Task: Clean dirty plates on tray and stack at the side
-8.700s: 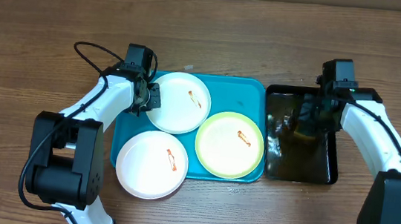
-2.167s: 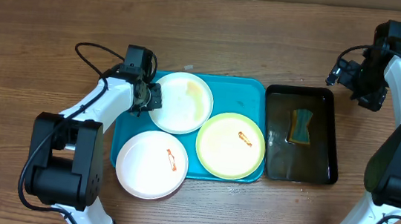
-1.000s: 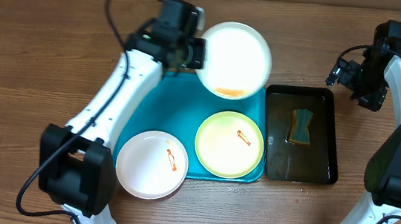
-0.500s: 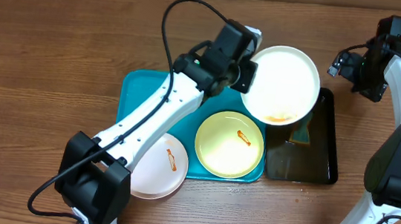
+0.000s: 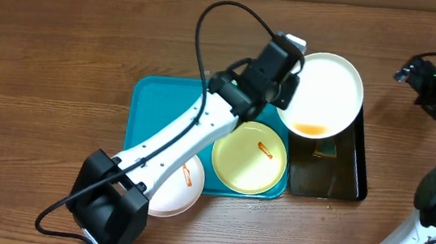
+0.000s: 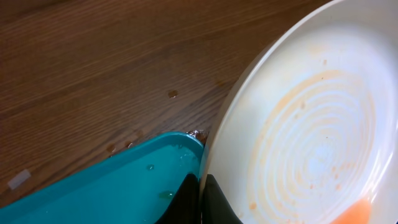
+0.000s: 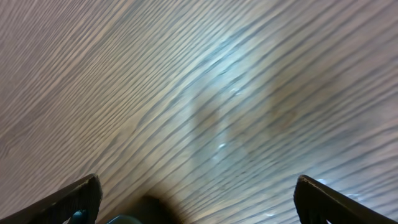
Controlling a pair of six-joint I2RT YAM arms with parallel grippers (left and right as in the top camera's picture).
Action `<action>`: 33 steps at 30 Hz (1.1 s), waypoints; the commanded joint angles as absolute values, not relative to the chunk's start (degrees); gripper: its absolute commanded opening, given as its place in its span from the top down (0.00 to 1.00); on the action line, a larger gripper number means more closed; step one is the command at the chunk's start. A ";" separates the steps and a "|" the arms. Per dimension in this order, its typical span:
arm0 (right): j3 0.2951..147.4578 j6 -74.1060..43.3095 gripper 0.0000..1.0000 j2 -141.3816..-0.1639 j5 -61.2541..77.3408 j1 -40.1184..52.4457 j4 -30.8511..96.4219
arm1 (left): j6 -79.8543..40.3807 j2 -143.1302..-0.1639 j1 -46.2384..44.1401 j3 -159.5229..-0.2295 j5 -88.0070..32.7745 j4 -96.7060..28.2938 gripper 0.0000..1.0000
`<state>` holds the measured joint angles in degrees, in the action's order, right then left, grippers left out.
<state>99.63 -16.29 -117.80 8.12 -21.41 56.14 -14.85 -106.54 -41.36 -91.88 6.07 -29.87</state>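
Toward the right edge, your left gripper (image 5: pixel 285 90) pinches the white plate (image 5: pixel 328 89) by its rim over the black tray (image 5: pixel 357 165); right gripper (image 5: pixel 427 79) spread. Likely tipping food off it; next, stack it aside.

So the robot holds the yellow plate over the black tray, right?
No. In the overhead view the left end effector holds a round white plate over the black rectangular tray; the pale yellow plate lies on the turquoise plastic tray.

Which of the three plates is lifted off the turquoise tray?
The white plate in the left gripper, tilted over the black tray, an orange food piece at its low edge. The yellow plate and other white plate lie on the turquoise tray.
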 commanded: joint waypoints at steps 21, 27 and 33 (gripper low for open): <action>100.47 -16.75 0.00 -115.85 8.86 -21.61 55.79 | 4.03 -107.15 -64.99 -93.49 51.44 -29.61 0.96; 100.47 -16.75 0.00 -115.85 8.86 -21.61 55.79 | 8.97 -107.15 -66.52 -93.49 56.82 -26.87 0.96; 100.47 -16.75 0.00 -115.85 8.84 -21.61 55.79 | 12.71 -107.15 -67.11 -93.49 58.74 -22.85 0.96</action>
<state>99.63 -16.47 -117.80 8.73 -21.71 56.12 9.37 -106.54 -66.41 -91.90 54.87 -24.08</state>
